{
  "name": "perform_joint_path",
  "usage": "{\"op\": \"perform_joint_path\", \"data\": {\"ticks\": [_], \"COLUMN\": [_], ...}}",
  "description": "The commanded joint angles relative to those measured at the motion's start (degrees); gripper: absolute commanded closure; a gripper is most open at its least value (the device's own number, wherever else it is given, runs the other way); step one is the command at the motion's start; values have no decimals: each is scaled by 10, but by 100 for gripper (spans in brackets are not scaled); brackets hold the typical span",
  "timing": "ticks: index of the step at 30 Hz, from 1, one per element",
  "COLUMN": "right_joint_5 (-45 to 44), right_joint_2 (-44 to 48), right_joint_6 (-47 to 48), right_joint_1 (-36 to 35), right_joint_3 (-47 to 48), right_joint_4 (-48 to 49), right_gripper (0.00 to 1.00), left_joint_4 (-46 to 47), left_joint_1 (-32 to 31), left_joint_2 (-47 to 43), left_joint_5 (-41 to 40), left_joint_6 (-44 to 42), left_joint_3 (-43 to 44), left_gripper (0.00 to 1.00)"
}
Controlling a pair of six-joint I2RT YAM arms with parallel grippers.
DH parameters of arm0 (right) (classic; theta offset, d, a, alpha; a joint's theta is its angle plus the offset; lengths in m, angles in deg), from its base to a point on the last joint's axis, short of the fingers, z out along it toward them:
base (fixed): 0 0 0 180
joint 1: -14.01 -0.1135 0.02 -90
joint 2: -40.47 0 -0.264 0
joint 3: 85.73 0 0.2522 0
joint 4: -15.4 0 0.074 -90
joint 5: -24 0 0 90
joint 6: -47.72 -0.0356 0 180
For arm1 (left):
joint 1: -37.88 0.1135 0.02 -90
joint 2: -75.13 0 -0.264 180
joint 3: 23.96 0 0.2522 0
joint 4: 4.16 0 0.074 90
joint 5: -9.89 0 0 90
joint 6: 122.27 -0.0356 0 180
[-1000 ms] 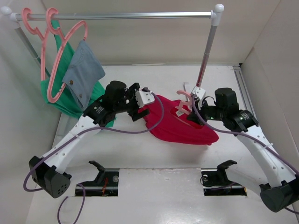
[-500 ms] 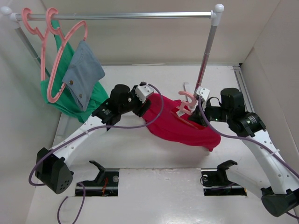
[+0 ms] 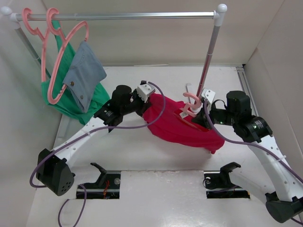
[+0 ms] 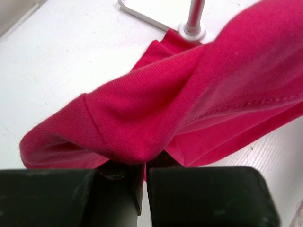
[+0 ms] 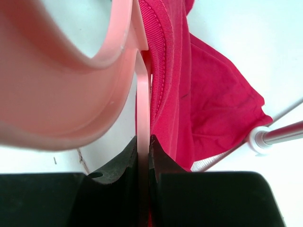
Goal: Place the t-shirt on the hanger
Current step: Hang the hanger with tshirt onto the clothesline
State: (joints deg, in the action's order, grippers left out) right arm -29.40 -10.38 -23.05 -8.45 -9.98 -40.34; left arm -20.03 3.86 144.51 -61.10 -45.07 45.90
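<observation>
the t-shirt (image 3: 182,127) looks soft, light and floppy, sagging wherever it isn't held, so a doubled fold or hem should grip better than a single layer. the left gripper (image 4: 144,166) is clamped tight on such a fold, with cloth bunching just above it and draping away to its right. the hanger (image 5: 142,104) is thin, stiff, smooth plastic. the right gripper (image 5: 143,150) pinches its flat stem under the hook, the collar touching just right of it. the shirt hangs between both grippers, above the table (image 3: 142,156).

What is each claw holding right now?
Left gripper: closed on the t-shirt.
Right gripper: closed on the hanger.
</observation>
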Motion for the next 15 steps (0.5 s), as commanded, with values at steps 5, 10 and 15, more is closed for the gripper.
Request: {"op": "perform_joint_path", "data": {"ticks": [5,10,15], "right_joint_5": [-39,-39,-26], "right_joint_2": [5,-30,-43], "right_joint_6": [-2,3,14], "right_joint_1": [14,52,52], "right_joint_3": [1,-12,1], "right_joint_4": [-19,-32,-43], "right_gripper": [100,100,100], "left_joint_4": [-32,-46,-33], "left_joint_1": [18,19,24], "left_joint_2": [-25,-58,-44], "left_joint_5": [16,10,-65], "left_joint_6": [-24,-60,-100], "left_joint_3": [73,106,125], "left_gripper": [100,100,100]}}
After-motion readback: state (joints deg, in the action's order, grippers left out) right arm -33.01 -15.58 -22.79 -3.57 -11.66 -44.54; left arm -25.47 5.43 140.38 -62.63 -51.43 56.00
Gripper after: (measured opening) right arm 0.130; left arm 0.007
